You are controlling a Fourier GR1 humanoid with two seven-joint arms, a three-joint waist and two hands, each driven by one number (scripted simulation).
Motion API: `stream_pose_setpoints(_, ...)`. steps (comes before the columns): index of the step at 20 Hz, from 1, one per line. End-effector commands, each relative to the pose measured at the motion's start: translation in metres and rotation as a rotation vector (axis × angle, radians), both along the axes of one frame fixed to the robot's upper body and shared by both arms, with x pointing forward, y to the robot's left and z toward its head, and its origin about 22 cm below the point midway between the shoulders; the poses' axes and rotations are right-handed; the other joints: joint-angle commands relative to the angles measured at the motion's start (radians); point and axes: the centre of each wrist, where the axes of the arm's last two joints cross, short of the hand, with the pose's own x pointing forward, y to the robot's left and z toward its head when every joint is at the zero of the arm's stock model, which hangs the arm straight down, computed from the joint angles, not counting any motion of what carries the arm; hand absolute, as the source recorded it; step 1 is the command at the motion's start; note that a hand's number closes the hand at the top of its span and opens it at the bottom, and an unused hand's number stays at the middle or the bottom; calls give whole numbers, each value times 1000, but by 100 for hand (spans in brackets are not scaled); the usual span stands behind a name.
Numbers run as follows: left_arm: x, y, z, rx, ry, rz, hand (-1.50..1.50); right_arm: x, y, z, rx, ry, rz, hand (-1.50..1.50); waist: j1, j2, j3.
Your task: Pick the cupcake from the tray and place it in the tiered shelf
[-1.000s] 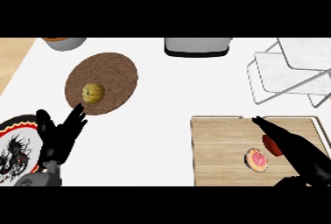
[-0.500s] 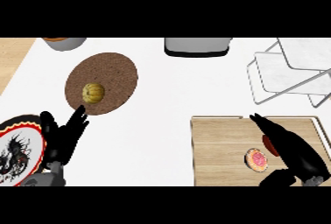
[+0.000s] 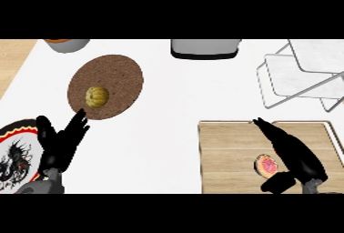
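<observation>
Straight, close-set fingers (image 3: 272, 132) of the right hand (image 3: 295, 154) are seen just beside the cupcake (image 3: 266, 165), which lies on the wooden tray (image 3: 222, 150) at lower right; nothing is grasped. The approach step is judged to be in hand; next, fingers and thumb must be curled round the cupcake before it is carried to the tiered shelf (image 3: 302, 73) at upper right. The left hand (image 3: 62, 141) is rested at lower left, fingers spread.

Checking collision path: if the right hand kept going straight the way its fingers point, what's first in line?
The right hand points up-left over the wooden tray. Straight on it would cross the tray's far rim, then bare counter; the tiered shelf sits off to the right. Height above the rim is unclear.
</observation>
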Motion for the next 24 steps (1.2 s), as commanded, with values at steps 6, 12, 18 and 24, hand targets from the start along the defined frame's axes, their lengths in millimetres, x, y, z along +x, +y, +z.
stream_pose_setpoints(6,-1,-10,-10,1,9,-12,0,-2,25,-24,-151,109,287,150,1,1,0)
stream_pose_setpoints(12,1,7,4,-11,2,2,0,-7,20,-27,11,58,265,150,-1,0,0)
stream_pose_setpoints(18,14,0,8,-8,12,24,0,-27,22,9,79,-85,265,150,-8,-1,0)
stream_pose_setpoints(24,-1,-8,-2,-11,10,-12,0,18,-21,17,196,-122,41,150,1,1,0)
